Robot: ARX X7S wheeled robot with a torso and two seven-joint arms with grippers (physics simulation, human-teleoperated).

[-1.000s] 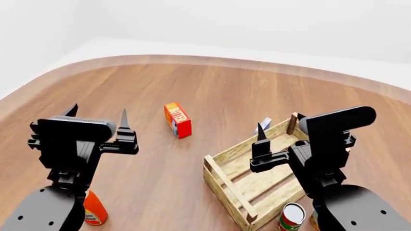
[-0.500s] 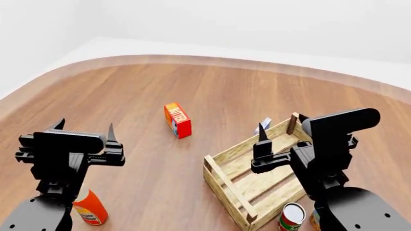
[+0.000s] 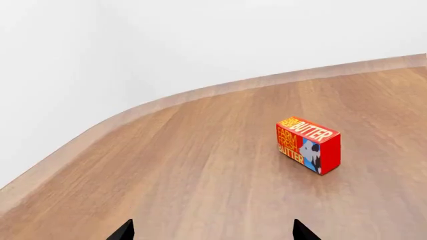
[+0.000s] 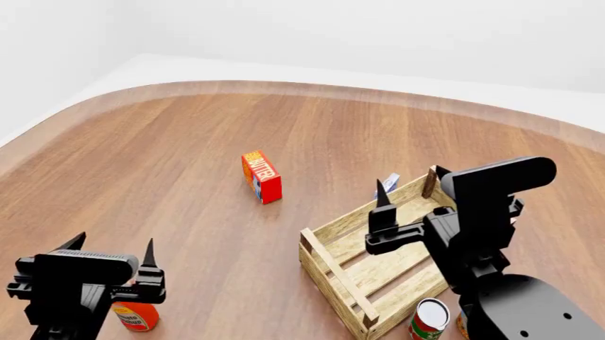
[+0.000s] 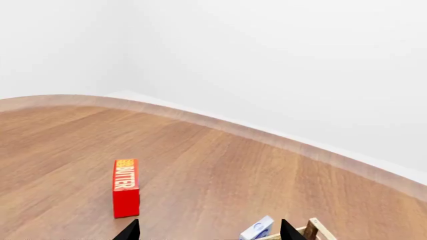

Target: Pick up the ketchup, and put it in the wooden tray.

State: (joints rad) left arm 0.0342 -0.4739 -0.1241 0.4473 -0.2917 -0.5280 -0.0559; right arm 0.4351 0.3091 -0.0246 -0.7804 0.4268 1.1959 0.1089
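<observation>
You're at the reach-and-grasp step: your left gripper [image 4: 112, 251], jaws spread and empty, hovers just above the ketchup [image 4: 138, 316] standing on the table's [image 4: 189, 142] near-left part, so lower it around the bottle, close, then carry it across to the wooden tray [image 4: 352, 273], where the right gripper [image 4: 383, 198] waits open.

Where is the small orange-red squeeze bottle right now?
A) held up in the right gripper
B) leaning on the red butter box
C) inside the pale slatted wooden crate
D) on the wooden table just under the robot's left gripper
D: the small orange-red squeeze bottle sits on the wooden table, partly hidden beneath the open left gripper, well apart from the pale slatted wooden crate.
</observation>
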